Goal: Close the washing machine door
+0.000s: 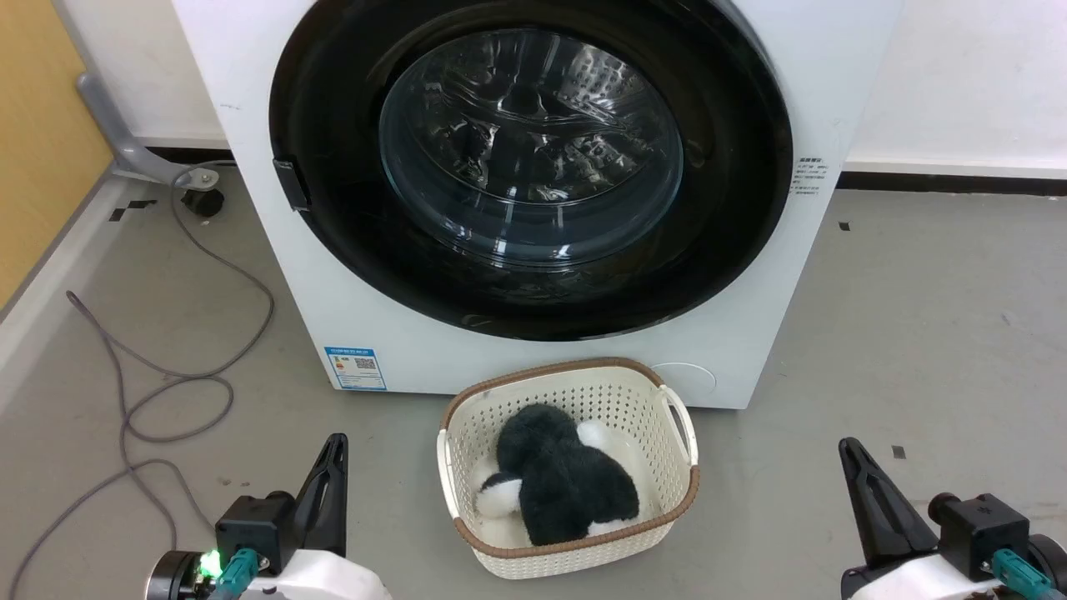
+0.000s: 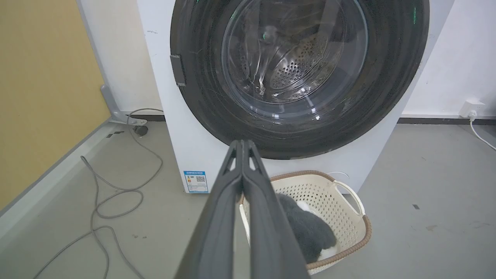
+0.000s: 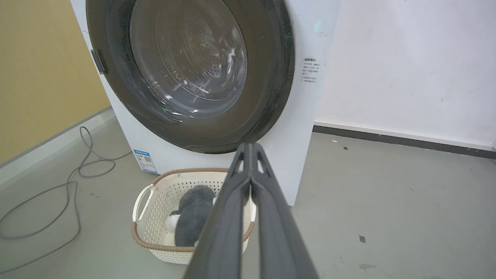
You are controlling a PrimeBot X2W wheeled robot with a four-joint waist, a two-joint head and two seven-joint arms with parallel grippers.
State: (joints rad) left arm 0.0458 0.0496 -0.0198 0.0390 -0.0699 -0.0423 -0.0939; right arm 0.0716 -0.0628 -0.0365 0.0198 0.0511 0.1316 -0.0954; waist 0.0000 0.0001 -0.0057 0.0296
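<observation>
The white washing machine [image 1: 733, 333] [image 2: 174, 128] [image 3: 298, 128] stands against the wall. Its round black-framed door [image 1: 333, 108] [image 2: 387, 97] [image 3: 267, 77] lies flat against the front, with the clear glass bowl [image 1: 533, 150] at its centre and a small latch tab [image 1: 290, 183] on its left rim. My left gripper [image 1: 336, 442] [image 2: 242, 144] is shut and empty, low at the lower left, well short of the machine. At the lower right my right gripper [image 1: 849, 446] [image 3: 251, 146] is shut too, holding nothing.
A cream perforated basket [image 1: 575, 392] [image 2: 341, 193] [image 3: 155, 240] holding a dark and white plush toy [image 1: 558, 483] sits on the grey floor right before the machine, between my arms. A grey cable [image 1: 167, 383] loops over the floor at left. A yellow panel [image 1: 42, 125] borders the left side.
</observation>
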